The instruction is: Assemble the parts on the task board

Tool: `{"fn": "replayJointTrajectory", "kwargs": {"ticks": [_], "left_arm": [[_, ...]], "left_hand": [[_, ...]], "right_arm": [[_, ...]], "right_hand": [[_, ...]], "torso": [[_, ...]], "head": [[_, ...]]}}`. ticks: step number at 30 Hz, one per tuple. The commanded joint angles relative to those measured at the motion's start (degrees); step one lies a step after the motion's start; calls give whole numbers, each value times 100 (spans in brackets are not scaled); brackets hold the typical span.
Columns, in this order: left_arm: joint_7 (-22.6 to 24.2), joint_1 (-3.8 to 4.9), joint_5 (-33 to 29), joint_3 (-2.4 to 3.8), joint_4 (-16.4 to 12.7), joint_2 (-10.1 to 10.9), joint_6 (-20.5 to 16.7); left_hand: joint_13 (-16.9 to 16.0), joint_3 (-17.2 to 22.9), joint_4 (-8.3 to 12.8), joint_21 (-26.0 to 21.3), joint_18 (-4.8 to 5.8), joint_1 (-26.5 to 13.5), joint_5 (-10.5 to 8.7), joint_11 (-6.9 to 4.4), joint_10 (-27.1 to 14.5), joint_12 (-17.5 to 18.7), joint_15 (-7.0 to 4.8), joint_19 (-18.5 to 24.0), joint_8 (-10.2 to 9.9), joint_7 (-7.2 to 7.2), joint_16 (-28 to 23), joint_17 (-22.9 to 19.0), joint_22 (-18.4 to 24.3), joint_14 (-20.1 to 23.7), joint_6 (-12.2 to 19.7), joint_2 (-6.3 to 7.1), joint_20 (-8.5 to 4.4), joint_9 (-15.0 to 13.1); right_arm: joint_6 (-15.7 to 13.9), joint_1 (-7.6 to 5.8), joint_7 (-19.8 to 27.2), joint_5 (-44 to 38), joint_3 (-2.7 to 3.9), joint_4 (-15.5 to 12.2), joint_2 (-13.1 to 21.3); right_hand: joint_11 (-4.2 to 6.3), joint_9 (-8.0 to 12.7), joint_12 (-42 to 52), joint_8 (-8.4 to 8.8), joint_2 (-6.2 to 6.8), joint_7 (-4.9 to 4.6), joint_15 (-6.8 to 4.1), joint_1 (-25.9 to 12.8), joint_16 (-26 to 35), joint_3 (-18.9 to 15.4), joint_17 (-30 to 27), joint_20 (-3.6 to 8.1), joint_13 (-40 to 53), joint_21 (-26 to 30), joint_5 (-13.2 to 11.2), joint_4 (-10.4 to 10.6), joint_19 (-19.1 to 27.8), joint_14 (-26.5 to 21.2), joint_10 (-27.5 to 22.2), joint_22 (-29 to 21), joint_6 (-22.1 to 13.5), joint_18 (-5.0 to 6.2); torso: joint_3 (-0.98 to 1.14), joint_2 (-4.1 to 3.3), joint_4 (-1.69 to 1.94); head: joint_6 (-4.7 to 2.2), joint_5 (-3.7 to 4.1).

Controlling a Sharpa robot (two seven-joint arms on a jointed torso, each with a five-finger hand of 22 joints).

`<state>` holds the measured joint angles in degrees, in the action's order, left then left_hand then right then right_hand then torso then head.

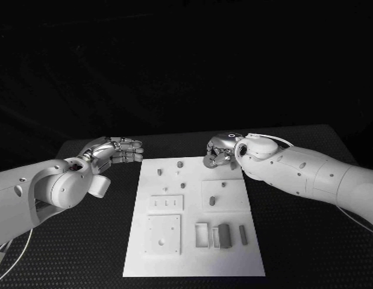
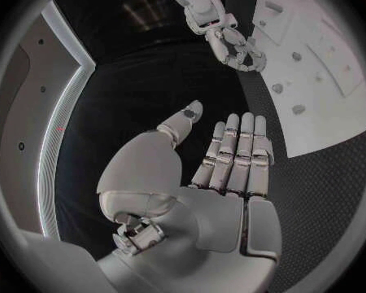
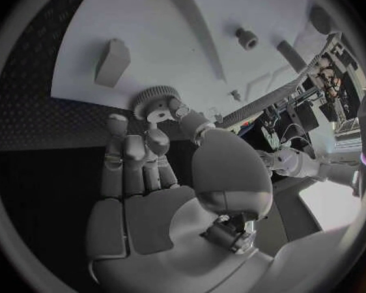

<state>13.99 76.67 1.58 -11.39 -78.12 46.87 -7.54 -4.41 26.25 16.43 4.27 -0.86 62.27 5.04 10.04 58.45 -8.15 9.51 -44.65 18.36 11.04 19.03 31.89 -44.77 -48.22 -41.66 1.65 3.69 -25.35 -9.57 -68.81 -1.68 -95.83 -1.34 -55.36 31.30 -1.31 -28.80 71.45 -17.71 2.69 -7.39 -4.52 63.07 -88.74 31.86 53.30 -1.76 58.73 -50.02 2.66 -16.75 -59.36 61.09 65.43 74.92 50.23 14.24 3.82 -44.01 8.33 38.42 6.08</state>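
The white task board (image 1: 195, 253) lies in the middle of the table. Small grey pegs (image 1: 180, 164) stand at its far end, and grey bars (image 1: 225, 235) lie near its front right. My right hand (image 1: 221, 153) hovers at the board's far right corner. In the right wrist view its thumb and a fingertip pinch a small toothed gear (image 3: 153, 99) just above the board's edge (image 3: 85, 97). My left hand (image 1: 117, 150) hangs off the board's far left corner, over the black table. Its fingers (image 2: 236, 153) lie side by side, thumb apart, holding nothing.
Raised white plates (image 1: 164, 233) and a slotted holder (image 1: 202, 235) sit on the near half of the board. A grey block (image 3: 111, 62) and a round peg (image 3: 247, 38) stand on the board on the near side of my right hand. Black table (image 1: 308, 253) surrounds the board.
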Motion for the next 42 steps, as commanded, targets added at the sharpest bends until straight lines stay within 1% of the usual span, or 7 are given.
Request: {"fn": "replayJointTrajectory", "kwargs": {"ticks": [1, 13, 19, 28, 36, 39, 42], "left_arm": [[51, 11, -9, 7, -18, 1, 80], [55, 41, -9, 9, -38, 24, 61], [55, 54, -9, 9, -50, 44, 51], [58, 61, -9, 9, -67, 59, 45], [53, 74, -9, 9, -84, 80, 27], [52, 76, -9, 9, -84, 79, 29], [57, 77, -9, 9, -83, 64, 28]], "left_hand": [[10, -47, -3, -36, -5, -45, -23, 7, -7, 30, -2, 2, -20, 167, -24, 8, 8, -36, -36, -2, 5, 5], [11, -48, -2, -36, -5, -47, -22, 7, -5, 32, -2, 2, -20, 166, -27, 10, 9, -37, -38, -4, 4, 7], [12, -48, -1, -36, -6, -47, -22, 7, -4, 34, -2, 2, -20, 165, -28, 11, 9, -37, -39, -3, 4, 7], [12, -49, 0, -36, -6, -47, -22, 7, -3, 36, -3, 2, -21, 165, -30, 13, 10, -38, -39, -3, 4, 8], [13, -49, 1, -36, -6, -47, -22, 7, -3, 38, -3, 2, -22, 165, -32, 14, 10, -39, -39, -2, 3, 10], [13, -50, 1, -36, -6, -47, -22, 7, -3, 39, -3, 2, -22, 165, -33, 15, 10, -39, -40, -2, 3, 10], [14, -50, 2, -36, -6, -47, -22, 7, -2, 40, -3, 2, -23, 165, -34, 15, 11, -39, -39, -1, 3, 10]], "right_arm": [[35, 94, -304, -307, -59, -8, 14], [-463, 78, -552, -617, -57, -499, 87], [-648, 74, -598, -773, -57, -687, 86], [-913, 61, -637, -977, -56, -1269, 161], [-966, 62, -662, -1164, -57, -1482, 65], [-998, 63, -674, -1235, -81, -1476, -21], [-1014, 65, -698, -1333, -150, -1442, -108]], "right_hand": [[50, -95, 22, -40, -103, 22, -52, 60, -40, -29, -8, 9, -11, -24, 17, 2, 24, -3, 4, 108, 294, 76], [77, -109, 23, -49, -87, 47, -82, 85, -53, -35, -26, 32, -22, -45, 17, -3, -13, 33, 46, 104, 337, 76], [84, -113, 20, -51, -73, 53, -89, 95, -55, -37, -35, 40, -28, -50, 17, -2, -26, 48, 64, 102, 350, 76], [100, -121, 10, -53, -31, 69, -107, 117, -57, -43, -58, 62, -47, -63, 17, 0, -68, 92, 113, 95, 385, 76], [107, -124, 1, -48, 9, 76, -116, 127, -54, -49, -72, 74, -58, -66, 17, -1, -87, 116, 139, 90, 395, 76], [108, -124, -2, -46, 19, 76, -117, 126, -53, -51, -76, 76, -60, -66, 17, 0, -90, 119, 143, 89, 397, 76], [109, -124, -5, -45, 29, 77, -117, 125, -52, -53, -79, 77, -63, -65, 17, 1, -93, 124, 147, 88, 399, 76]], "torso": [[1, 2, 209], [-14, -1, 205], [-7, 2, 217], [1, 4, 205], [6, 6, 205], [6, 3, 208], [4, 7, 208]], "head": [[0, 5], [-29, 1], [-21, -10], [-5, -75], [5, -103], [8, -108], [-1, -112]]}}
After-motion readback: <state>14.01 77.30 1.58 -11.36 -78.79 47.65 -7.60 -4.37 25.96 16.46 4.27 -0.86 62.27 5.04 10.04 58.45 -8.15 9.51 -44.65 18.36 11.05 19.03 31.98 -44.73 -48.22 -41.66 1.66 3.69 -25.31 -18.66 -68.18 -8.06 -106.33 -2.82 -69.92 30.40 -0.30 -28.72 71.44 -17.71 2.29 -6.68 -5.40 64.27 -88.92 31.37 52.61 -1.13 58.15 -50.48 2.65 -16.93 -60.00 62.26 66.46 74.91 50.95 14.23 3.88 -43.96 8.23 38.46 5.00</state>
